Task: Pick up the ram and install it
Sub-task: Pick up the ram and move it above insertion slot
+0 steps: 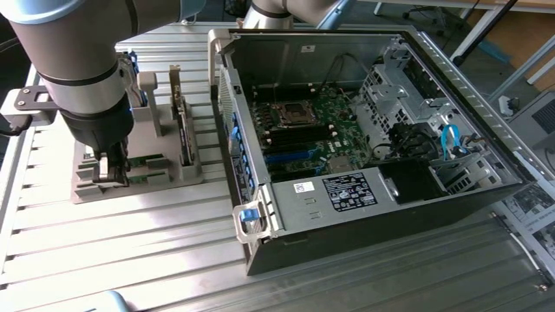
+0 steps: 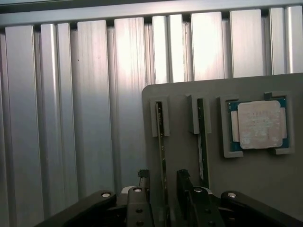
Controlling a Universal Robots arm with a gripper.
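Gripper: spread wide, nothing pinched.
Ram: stood on edge in a slot of the grey holder, flanked by both fingers, touched by neither.
Second stick: slotted just beside.
Processor: seated further along.
Computer case: laid open on the slatted table, beside the holder.

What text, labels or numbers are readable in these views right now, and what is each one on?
Nothing reads clearly.
The black label on the computer case rim: print too small.
The small white sticker beside it: too small.
The second white sticker on the case's inner wall: too small.
The processor chip in the grey holder: markings too faint.
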